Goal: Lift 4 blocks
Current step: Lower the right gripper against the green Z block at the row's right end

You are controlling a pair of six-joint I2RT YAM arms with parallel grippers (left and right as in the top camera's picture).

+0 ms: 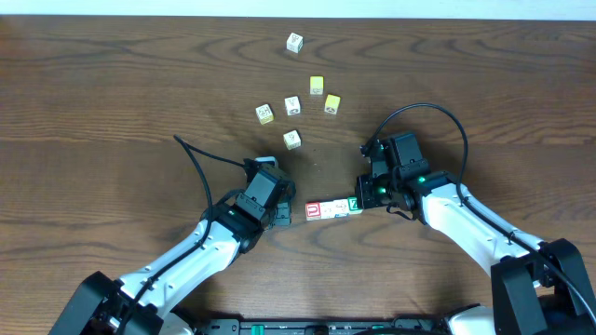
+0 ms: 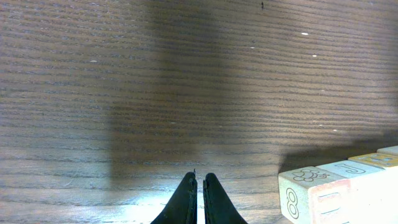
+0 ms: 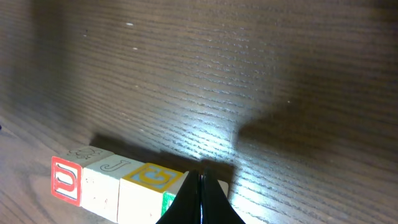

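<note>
Blocks [image 1: 333,207] are found in one touching row on the table [image 1: 112,84], near centre. Left gripper [image 2: 199,178], closed and empty, is set just left of the row; right gripper [image 3: 200,180], likewise closed, is at its right end. Equal, level inward pressure is advised, lest the row buckle.

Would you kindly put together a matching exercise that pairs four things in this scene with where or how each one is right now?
Things:
1. red-faced block
2. green Z block
3. lone white block
4. left gripper

Places or states:
a. shut, holding nothing
b. end of the row by the right gripper
c. standing alone, farthest from the row
d. end of the row nearest the left gripper

Pairs: 1-d; 2-b; 3-c; 4-a
</note>
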